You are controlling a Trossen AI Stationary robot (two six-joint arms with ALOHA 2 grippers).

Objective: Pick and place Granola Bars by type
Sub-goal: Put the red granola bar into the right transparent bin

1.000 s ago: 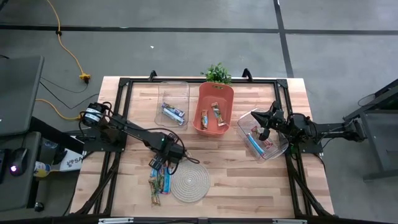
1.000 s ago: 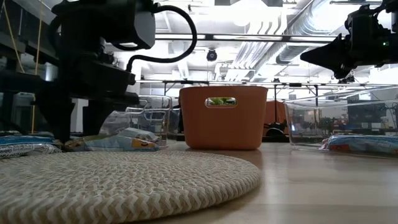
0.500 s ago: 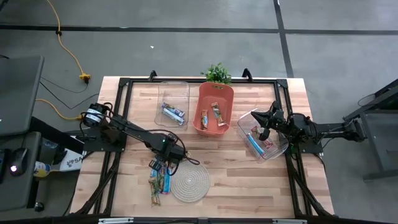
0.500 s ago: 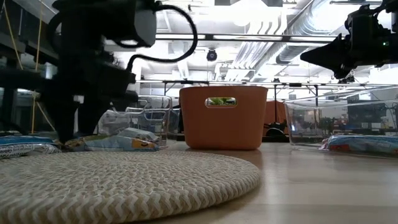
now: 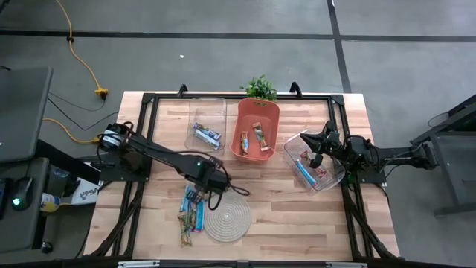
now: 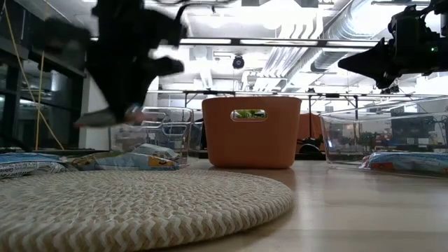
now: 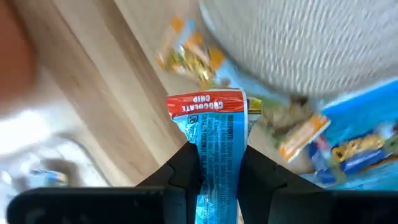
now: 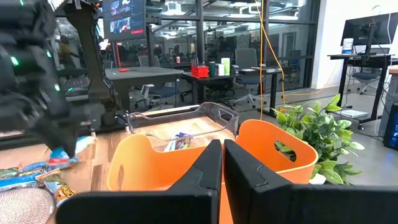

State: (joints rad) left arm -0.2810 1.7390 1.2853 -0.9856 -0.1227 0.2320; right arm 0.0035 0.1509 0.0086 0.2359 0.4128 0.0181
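On the bench (image 5: pixel 297 216) we count three bins: two clear ones (image 5: pixel 206 123) (image 5: pixel 313 160) and one orange bin (image 5: pixel 256 130), beside one woven mat (image 5: pixel 227 218). The Granola Bars (image 5: pixel 191 216) are flat, shiny packs; several lie near the mat. The left gripper (image 7: pixel 217 163) has its jaws closed on a light blue bar (image 7: pixel 214 130) above them. The right gripper (image 8: pixel 222 163) has its jaws closed and empty, over one clear bin.

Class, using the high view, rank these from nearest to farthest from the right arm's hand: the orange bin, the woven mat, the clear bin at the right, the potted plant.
From the right hand:
1. Clear bin at the right, directly beneath it.
2. Orange bin, toward the table's middle.
3. Potted plant, at the far edge.
4. Woven mat, near the front, by the left arm.
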